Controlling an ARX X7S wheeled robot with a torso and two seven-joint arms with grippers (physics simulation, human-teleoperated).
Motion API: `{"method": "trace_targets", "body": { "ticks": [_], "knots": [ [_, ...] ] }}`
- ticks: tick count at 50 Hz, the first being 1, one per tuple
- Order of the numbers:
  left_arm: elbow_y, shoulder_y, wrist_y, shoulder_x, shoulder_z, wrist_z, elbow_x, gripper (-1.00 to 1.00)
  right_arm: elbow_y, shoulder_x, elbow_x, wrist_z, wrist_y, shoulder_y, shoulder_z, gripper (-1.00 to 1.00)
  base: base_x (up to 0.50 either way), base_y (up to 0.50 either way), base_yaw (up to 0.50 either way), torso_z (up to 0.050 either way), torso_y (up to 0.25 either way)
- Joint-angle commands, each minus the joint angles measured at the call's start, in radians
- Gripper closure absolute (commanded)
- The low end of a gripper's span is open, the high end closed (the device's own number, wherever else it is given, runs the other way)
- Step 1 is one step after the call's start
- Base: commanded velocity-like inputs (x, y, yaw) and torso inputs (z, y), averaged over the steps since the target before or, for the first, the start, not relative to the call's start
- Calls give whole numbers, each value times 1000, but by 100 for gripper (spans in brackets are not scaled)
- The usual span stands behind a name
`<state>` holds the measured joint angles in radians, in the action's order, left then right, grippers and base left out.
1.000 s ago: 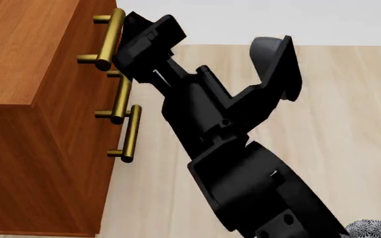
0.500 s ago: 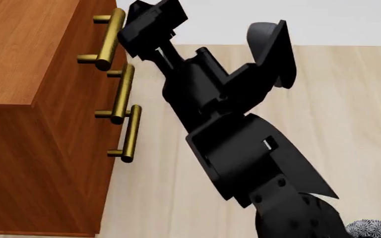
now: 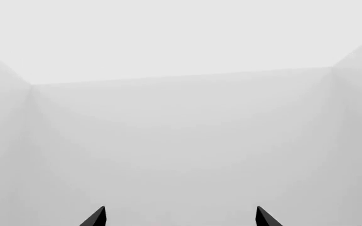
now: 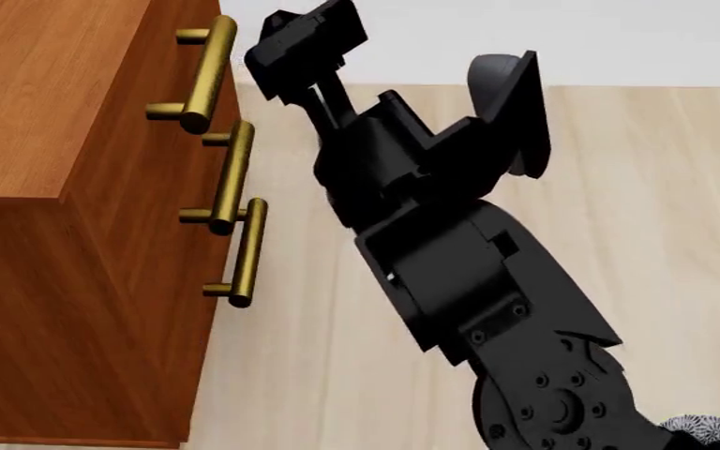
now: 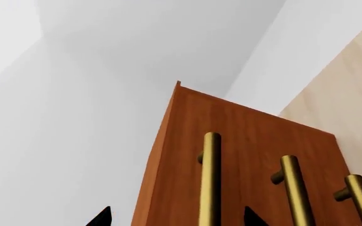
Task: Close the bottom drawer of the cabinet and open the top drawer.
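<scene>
Cabinet (image 4: 48, 187) at head view's left, all three drawers flush. Right gripper (image 4: 304, 47) spread open (holding nothing) beside top drawer (image 4: 172, 56) handle (image 4: 203, 75), not touching. Bottom drawer (image 4: 203, 309) shut. Left gripper (image 3: 179, 217) open, facing blank wall.

Your right claw (image 4: 288, 47) hangs just beside the top drawer's brass handle (image 4: 202, 75), apart from it. All three drawers of the cabinet (image 4: 48, 141) sit flush above the pale floor (image 4: 660, 187).
</scene>
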<state>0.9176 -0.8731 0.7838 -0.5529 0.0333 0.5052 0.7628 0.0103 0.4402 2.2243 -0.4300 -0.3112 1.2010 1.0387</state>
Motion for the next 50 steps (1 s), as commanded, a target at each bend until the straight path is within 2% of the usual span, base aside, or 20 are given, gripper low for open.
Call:
{"method": "trace_targets", "body": {
  "ticks": [1, 50],
  "knots": [
    [-3, 1, -5, -5, 7, 2, -3, -100, 75, -23, 34, 31, 22, -4, -5, -100, 0, 0, 0, 0, 0],
    [-24, 13, -37, -35, 7, -1, -5, -100, 510, -217, 117, 196, 257, 89, 56, -100, 0, 0, 0, 0, 0]
  ]
}}
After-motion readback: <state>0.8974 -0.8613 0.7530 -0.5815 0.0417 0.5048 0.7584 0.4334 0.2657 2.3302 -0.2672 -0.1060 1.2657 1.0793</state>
